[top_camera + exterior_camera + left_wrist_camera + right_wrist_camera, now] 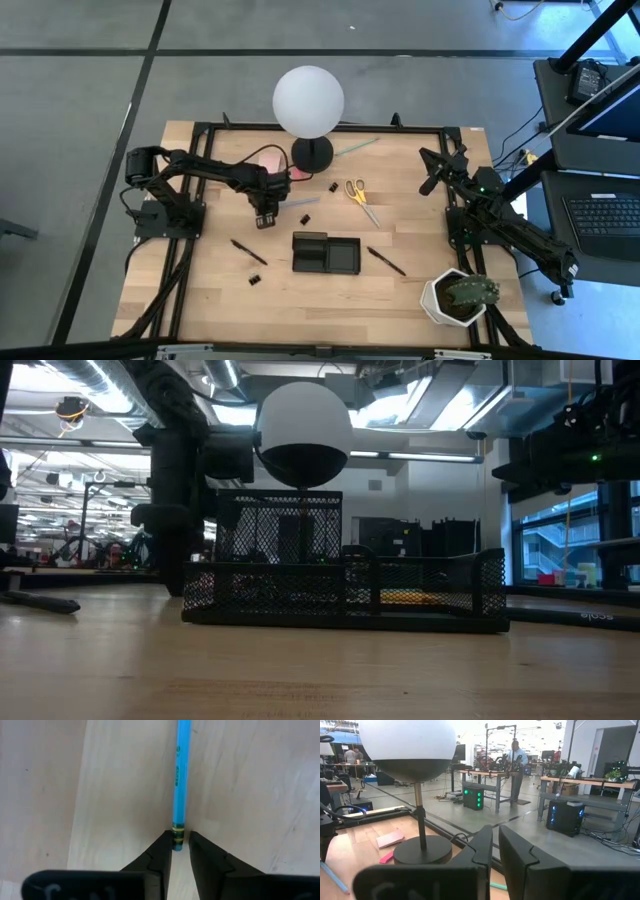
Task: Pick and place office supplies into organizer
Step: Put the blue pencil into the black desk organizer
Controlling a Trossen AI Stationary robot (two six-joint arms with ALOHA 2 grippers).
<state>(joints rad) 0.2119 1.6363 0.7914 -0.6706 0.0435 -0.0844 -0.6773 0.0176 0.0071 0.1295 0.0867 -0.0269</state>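
Robotics lab: workbenches (495, 772), computer towers (565, 815).

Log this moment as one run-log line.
left gripper: astride end of blue pencil, low over table | right gripper: waiting raised at right side, holding nothing | organizer: looks empty

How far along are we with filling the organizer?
Nothing looks done: the organizer shows no supplies inside. In hand: left gripper straddles the blue pencil's end on the table. Left: scissors, pens, binder clips, sticky pad. Right gripper waits at right.
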